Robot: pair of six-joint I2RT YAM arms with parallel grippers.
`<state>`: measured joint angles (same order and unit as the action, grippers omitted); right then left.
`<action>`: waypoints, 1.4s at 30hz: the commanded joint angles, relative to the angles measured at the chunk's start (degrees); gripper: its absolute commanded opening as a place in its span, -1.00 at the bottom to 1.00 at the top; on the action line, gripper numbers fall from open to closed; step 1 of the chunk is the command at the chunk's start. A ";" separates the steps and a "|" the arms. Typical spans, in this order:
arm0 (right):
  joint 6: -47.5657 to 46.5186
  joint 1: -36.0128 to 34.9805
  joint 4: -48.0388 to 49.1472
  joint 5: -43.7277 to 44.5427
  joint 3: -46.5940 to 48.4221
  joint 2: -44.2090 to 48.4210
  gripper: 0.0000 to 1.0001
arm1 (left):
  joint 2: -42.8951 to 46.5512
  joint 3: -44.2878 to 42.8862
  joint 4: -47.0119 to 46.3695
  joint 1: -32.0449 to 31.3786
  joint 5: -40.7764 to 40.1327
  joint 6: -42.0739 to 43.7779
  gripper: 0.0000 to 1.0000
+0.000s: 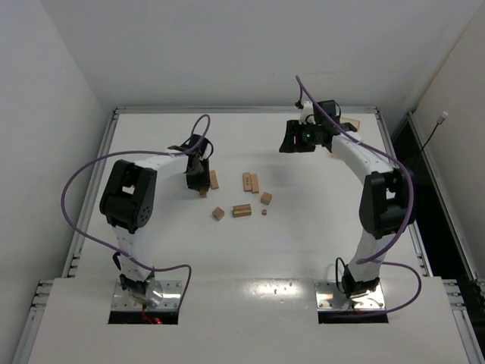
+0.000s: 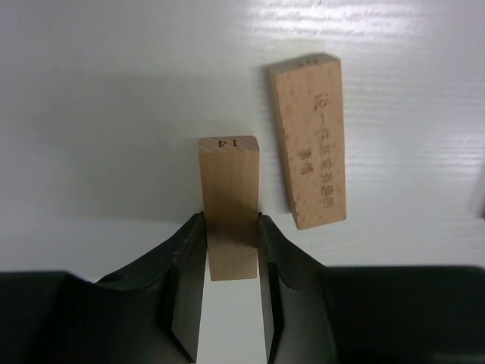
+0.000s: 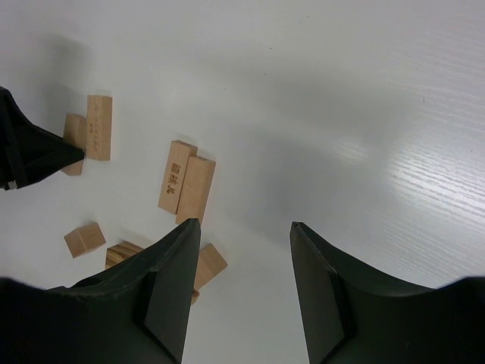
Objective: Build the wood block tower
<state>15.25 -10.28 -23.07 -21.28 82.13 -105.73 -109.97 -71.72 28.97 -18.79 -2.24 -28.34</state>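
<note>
A short wood block (image 2: 227, 193) marked 14 lies on the white table, and my left gripper (image 2: 230, 227) is shut on its near half, a jaw pressed against each long side. A longer wood bar (image 2: 309, 140) with printed characters lies just right of it, untouched. From above, the left gripper (image 1: 201, 186) is low at the left end of the scattered blocks, with that bar (image 1: 214, 179) beside it. My right gripper (image 3: 244, 224) hangs open above the table with nothing between its fingers. It (image 1: 299, 140) is at the back right, away from the blocks.
Two bars side by side (image 1: 250, 182), a cube (image 1: 266, 198), another cube (image 1: 218, 213), a striped bar (image 1: 242, 210) and a tiny bit (image 1: 264, 212) lie mid-table. More wood pieces (image 1: 350, 123) sit behind the right arm at the far right edge.
</note>
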 commanded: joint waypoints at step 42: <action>0.49 0.26 1.10 -5.97 -1.44 0.70 -0.07 | -1.65 -12.04 1.00 -5.74 -5.05 -5.14 0.60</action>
<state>16.08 -10.26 -23.22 -25.87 80.62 -105.73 -110.41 -81.78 29.58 -24.27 -3.97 -31.18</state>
